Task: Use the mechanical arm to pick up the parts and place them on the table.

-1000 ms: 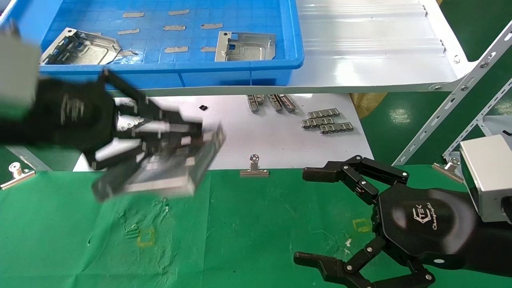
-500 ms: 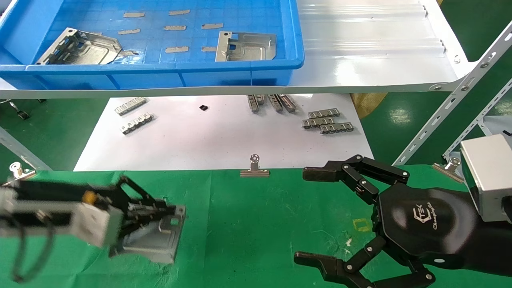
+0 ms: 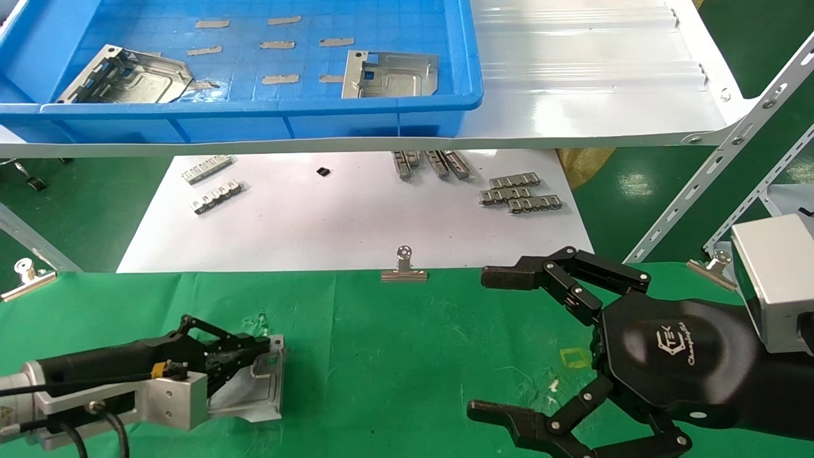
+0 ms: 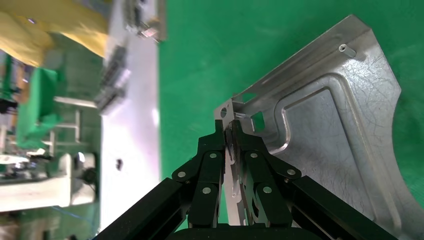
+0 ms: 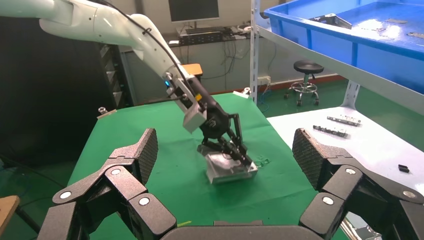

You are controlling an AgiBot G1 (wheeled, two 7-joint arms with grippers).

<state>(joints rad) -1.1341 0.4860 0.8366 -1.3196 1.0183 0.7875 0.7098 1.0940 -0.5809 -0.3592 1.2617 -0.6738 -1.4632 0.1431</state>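
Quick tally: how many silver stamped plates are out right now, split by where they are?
In the blue plastic bin: 2 flat silver stamped sheet-metal plates
On the green cloth table, pinched by the left end effector: 1 plate
Total: 3

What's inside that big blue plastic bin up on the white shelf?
Inside the blue plastic bin lie two flat silver stamped metal plates, one on the left and one on the right, with several small grey strips scattered between. Its near wall hides the floor right behind it.

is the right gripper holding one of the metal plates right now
No: in the head view the right gripper hangs open and empty over the green table, while the left gripper is clamped on the plate.
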